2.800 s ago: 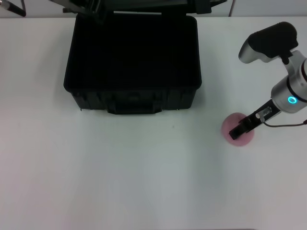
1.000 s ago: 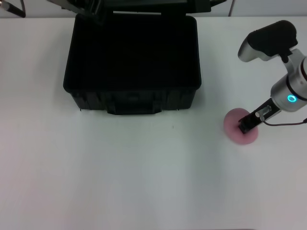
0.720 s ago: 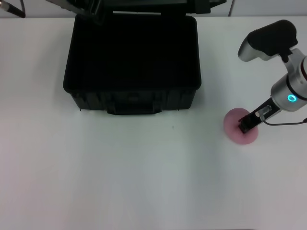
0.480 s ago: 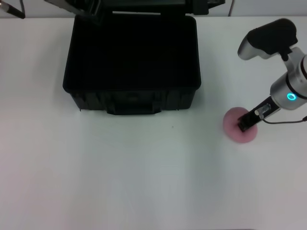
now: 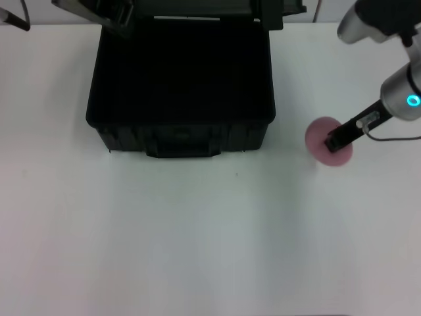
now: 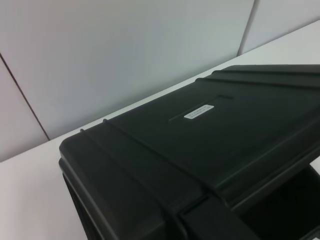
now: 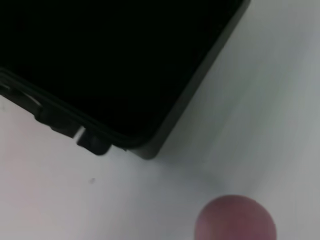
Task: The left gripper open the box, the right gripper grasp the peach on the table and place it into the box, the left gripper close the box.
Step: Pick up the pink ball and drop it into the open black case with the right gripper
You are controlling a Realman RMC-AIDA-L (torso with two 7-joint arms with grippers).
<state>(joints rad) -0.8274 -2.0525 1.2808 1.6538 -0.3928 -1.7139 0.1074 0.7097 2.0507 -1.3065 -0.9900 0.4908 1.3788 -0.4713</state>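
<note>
The black box (image 5: 181, 137) stands open at the back of the table, its dark inside showing nothing I can make out. Its ribbed lid (image 6: 165, 145) with a white label (image 6: 198, 111) is raised, seen from outside in the left wrist view. A dark shape at the top left of the box looks like my left gripper (image 5: 13, 18), by the raised lid. My right gripper (image 5: 334, 143) is shut on the pink peach (image 5: 322, 139), to the right of the box. The right wrist view shows the peach (image 7: 235, 220) near the box's front corner (image 7: 150, 147).
The white table (image 5: 197, 230) spreads out in front of the box. A pale panelled wall (image 6: 125, 50) rises behind the box. A thin grey cable (image 5: 395, 137) hangs from my right arm.
My right arm has moved toward the far side of the table, carrying the peach with it. The box and lid have stayed put.
</note>
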